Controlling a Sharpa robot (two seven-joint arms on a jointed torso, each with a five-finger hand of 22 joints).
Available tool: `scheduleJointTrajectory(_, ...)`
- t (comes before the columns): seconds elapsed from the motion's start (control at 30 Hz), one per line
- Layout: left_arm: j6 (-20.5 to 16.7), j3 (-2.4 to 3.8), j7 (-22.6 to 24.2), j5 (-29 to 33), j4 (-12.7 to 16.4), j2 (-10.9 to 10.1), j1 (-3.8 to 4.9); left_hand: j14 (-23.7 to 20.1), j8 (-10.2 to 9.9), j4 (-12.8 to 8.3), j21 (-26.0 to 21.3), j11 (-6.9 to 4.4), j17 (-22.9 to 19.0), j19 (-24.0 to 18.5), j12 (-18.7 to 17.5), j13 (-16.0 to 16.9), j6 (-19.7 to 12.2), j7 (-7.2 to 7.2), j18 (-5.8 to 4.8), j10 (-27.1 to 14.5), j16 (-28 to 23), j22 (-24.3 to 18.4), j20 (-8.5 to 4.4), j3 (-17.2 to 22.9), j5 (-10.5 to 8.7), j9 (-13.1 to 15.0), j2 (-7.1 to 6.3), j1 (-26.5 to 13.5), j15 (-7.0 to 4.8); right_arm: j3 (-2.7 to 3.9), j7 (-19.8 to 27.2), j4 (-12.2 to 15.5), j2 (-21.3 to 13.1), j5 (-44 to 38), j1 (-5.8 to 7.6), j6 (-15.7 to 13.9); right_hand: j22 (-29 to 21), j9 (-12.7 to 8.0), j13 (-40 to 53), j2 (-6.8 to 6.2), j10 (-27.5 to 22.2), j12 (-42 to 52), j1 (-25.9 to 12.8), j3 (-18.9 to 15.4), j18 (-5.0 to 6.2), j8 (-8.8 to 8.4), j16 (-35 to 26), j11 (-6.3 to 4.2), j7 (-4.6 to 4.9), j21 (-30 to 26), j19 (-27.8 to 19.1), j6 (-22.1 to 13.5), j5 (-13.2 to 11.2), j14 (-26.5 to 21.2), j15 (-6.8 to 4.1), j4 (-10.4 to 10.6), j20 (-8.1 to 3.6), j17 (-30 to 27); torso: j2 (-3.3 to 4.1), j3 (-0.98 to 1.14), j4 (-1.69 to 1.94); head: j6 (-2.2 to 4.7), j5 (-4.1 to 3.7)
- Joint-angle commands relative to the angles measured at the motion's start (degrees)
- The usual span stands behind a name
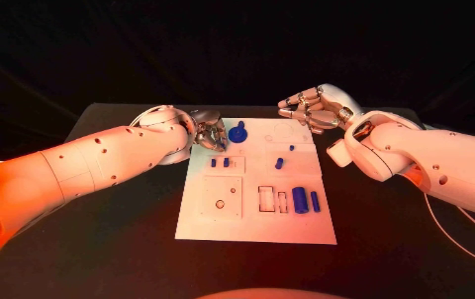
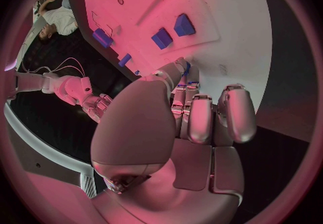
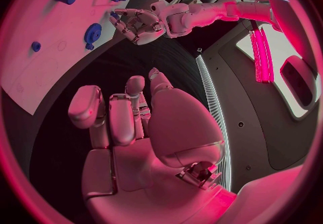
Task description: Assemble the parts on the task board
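Head view: a white, flat, rectangular task board [image 1: 255, 206] lies in the middle of a black worktop [image 1: 119, 258]. Small blue parts sit on it: a round gear-like piece [image 1: 239, 134] at the far left, two short pegs [image 1: 219, 163] below it, a small peg [image 1: 279, 163] mid-board, and a thick cylinder [image 1: 299, 199] beside a slim bar [image 1: 315, 201] at the near right. The left hand [image 1: 210, 136], silver and jointed, hovers at the board's far left edge, fingers curled; it appears to hold a small blue peg. The right hand [image 1: 311, 112] hangs above the far right corner, fingers curled inward, nothing in them.

Left wrist view: the left hand's fingers [image 2: 202, 119] bend toward the board's edge, near two blue blocks [image 2: 172, 31].

Right wrist view: the right hand's fingers [image 3: 111, 119] are folded, nothing between them, above the dark worktop; the gear-like piece [image 3: 92, 33] lies on the board beyond.
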Motion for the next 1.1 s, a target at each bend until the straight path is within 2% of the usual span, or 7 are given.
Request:
scheduleJointTrajectory(0.03, 1.0, -0.07, 0.6, -0.6, -0.2, 0.5, -0.13, 2.0, -0.3, -0.1, 0.2, 0.04, 0.0, 1.5, -0.3, 0.0, 0.3, -0.06, -0.79, 0.4, 0.2, 5.1, -0.38, 0.3, 0.07, 0.0, 0.09, -0.7, -0.43, 0.0, 0.4, 0.1, 0.1, -0.2, -0.05, 0.8, 0.0, 0.0, 0.1, 0.52, 0.1, 0.3, 0.0, -0.1, 0.35, 0.16, -0.2, -0.03, 0.21, -0.4, -0.4, -0.2, 0.2, 1.5, 0.17, 0.2, -0.14, 0.0, 0.02, -0.01, 0.0, 0.01, -0.05)
scheduleJointTrajectory(0.7, 3.0, -0.3, -0.8, -1.8, -0.9, 1.2, -0.32, 2.0, -0.3, -0.2, 0.0, -0.01, -0.2, 1.5, -0.4, 0.0, 0.5, -0.13, -0.75, 0.6, 0.1, 5.0, -0.38, 0.5, 0.04, 0.0, 0.07, -0.9, -0.45, 0.0, 0.4, 0.1, 0.0, -0.2, -0.05, 0.8, 0.0, 0.0, 0.1, 0.52, 0.1, 0.3, 0.0, -0.1, 0.35, 0.16, -0.2, -0.03, 0.21, -0.4, -0.4, -0.2, 0.2, 1.5, 0.17, 0.2, -0.14, 0.0, -0.05, -0.03, 0.05, -0.12, -0.06)
scheduleJointTrajectory(1.1, 0.9, -0.31, 0.0, -1.9, 0.0, 0.6, -0.44, 1.9, -0.9, -0.8, 0.1, 0.14, -0.5, 1.4, -1.2, 0.0, 0.0, 0.02, -0.76, 0.3, 0.2, 5.2, -0.33, 1.2, 0.04, -0.4, -0.41, -1.6, -0.35, 0.0, 0.4, 0.0, 0.1, -0.2, -0.06, 0.9, 0.0, 0.0, 0.1, 0.52, 0.1, 0.3, 0.0, -0.1, 0.35, 0.16, -0.2, -0.03, 0.21, -0.4, -0.4, -0.2, 0.2, 1.5, 0.17, 0.2, -0.14, 0.0, -0.01, -0.05, 0.04, -0.43, -0.1)
